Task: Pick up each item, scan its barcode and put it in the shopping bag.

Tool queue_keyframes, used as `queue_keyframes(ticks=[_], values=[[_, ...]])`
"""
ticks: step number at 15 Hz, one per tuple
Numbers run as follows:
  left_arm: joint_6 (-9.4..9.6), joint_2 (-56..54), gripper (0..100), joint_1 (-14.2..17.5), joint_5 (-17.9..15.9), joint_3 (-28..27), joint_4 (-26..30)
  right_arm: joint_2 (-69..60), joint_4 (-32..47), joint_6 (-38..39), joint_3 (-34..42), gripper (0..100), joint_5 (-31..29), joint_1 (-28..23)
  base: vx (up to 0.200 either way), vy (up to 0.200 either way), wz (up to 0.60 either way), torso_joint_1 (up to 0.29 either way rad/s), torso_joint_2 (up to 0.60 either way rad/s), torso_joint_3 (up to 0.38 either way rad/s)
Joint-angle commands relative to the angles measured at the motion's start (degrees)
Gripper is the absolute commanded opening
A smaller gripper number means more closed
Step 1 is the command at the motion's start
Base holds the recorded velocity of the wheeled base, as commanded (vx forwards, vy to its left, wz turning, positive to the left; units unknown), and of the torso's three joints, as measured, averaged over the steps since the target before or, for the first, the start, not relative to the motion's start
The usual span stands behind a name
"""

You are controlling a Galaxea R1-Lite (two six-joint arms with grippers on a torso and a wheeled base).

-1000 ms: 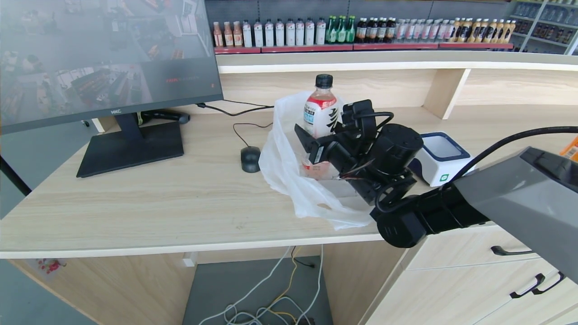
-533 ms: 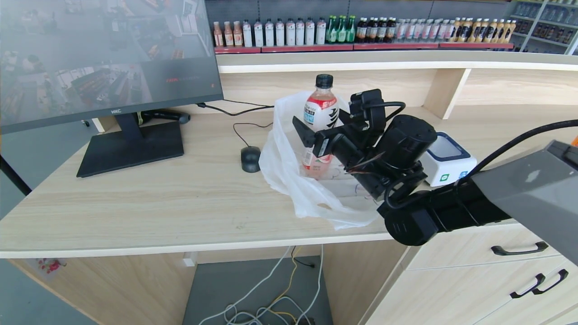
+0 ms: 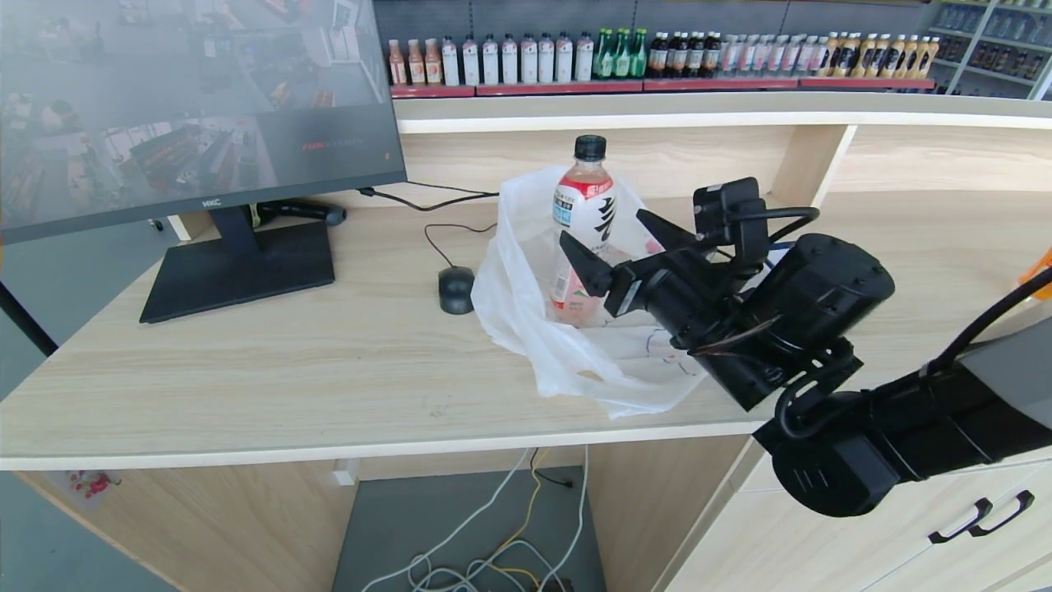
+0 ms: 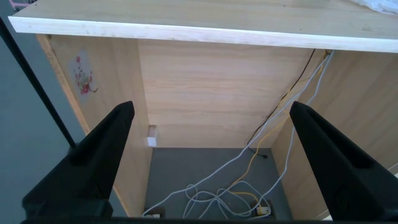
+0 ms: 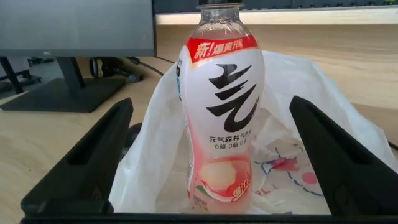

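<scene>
A pink drink bottle (image 3: 582, 222) with a black cap stands upright inside the white plastic shopping bag (image 3: 567, 345) on the wooden counter. My right gripper (image 3: 618, 253) is open, just to the right of the bottle and apart from it. From the right wrist the bottle (image 5: 222, 118) stands between and beyond the spread fingers, with the bag (image 5: 329, 124) around it. My left gripper (image 4: 211, 162) is open below the counter's front edge, over floor cables, with nothing in it.
A monitor (image 3: 189, 107) on a black stand fills the counter's left side. A black mouse (image 3: 455, 289) lies just left of the bag. A raised wooden ledge (image 3: 707, 111) runs behind, with shelves of bottles beyond it. Drawers (image 3: 978, 514) sit below at right.
My right gripper has let go of the bottle and drawn back to the right and towards me. The bottle stays standing in the bag.
</scene>
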Motion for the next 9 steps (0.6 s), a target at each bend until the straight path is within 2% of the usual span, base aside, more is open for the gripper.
queue_keyframes(ticks=[1,4,9], values=[[0.0,-0.02,100,0.01,0.01,0.0,-0.02,-4.87,-4.89,-0.43,9.11,100,-0.18,0.53,0.0,0.0,0.0,0.0,0.0,0.0],[0.0,-0.02,100,0.01,0.01,0.0,-0.02,-8.3,-7.7,-0.79,19.04,100,-0.79,1.76,0.0,0.0,0.0,0.0,0.0,0.0],[0.61,-0.02,100,0.01,-0.07,0.0,-0.02,-12.43,-7.7,-0.43,25.63,100,-1.23,1.94,0.0,0.0,0.0,0.0,0.0,0.0]])
